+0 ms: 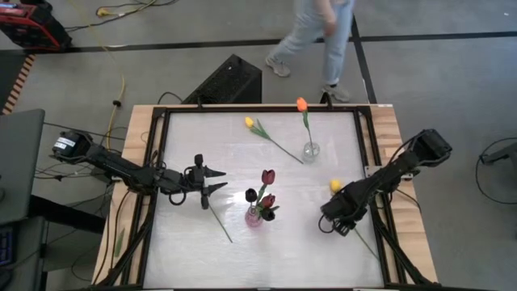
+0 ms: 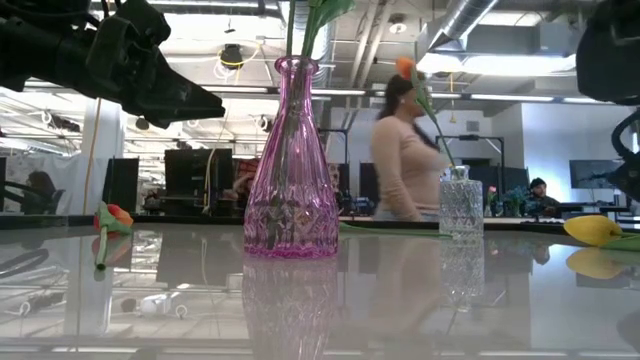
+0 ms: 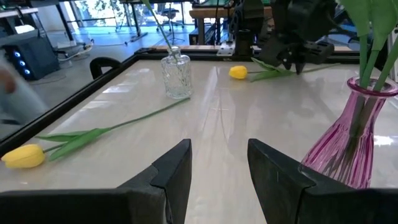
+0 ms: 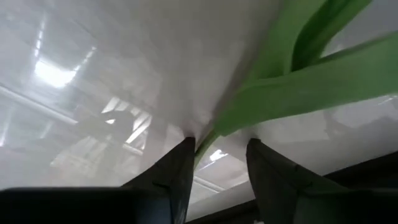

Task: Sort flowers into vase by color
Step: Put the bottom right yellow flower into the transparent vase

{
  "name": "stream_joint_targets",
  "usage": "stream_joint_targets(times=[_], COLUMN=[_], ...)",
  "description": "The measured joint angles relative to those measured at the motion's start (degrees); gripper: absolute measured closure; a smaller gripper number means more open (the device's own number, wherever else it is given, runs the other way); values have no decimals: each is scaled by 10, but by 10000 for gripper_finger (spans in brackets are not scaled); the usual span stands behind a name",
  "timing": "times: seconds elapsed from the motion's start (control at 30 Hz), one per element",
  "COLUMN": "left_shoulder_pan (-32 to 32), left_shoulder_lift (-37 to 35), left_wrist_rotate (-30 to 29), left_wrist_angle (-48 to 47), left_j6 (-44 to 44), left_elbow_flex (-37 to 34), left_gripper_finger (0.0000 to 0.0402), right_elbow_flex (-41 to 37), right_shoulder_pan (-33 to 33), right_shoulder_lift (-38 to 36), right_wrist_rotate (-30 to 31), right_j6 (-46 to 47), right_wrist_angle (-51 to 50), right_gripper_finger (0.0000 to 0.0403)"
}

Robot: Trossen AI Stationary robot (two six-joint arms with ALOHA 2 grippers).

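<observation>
A pink vase [image 1: 254, 217] [image 2: 292, 170] with dark maroon tulips [image 1: 267, 176] stands mid-table. A clear vase [image 1: 310, 150] [image 3: 176, 76] holds one orange tulip [image 1: 301, 104]. One yellow tulip [image 1: 250, 123] [image 3: 25, 155] lies flat near the far edge. A second yellow tulip [image 1: 335, 185] [image 2: 592, 230] lies by my right gripper [image 1: 338, 226] [image 4: 217, 146], which points down, open, with its fingers on either side of that tulip's stem [image 4: 204, 146]. My left gripper [image 1: 224, 181] [image 3: 219, 152] hovers open, left of the pink vase. An orange-red tulip [image 2: 112, 216] lies below it, its stem [image 1: 220, 222] on the table.
A dark raised frame [image 1: 158, 162] borders the white tabletop. A person [image 1: 319, 32] [image 2: 405, 165] walks past the far edge. Open surface lies between the two vases and along the near edge.
</observation>
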Motion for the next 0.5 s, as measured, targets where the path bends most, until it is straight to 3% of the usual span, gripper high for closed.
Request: stream_joint_targets(times=[0.1, 0.3, 0.4, 0.5], left_shoulder_pan=[0, 0, 0, 0], left_shoulder_lift=[0, 0, 0, 0], left_wrist_rotate=[0, -3, -12, -15], left_wrist_angle=[-1, -2, -4, -9], left_j6=[0, 1, 1, 1], left_elbow_flex=[0, 0, 0, 0], left_gripper_finger=[255, 255, 255, 255], right_elbow_flex=[-3, -7, -1, 22], right_shoulder_pan=[-13, -35, -42, -53], right_shoulder_lift=[1, -20, -44, -78], right_wrist_rotate=[-7, -8, 12, 87], right_j6=[-1, -20, -32, -52], right_wrist_angle=[3, 26, 30, 54], right_gripper_finger=[265, 384, 382, 380])
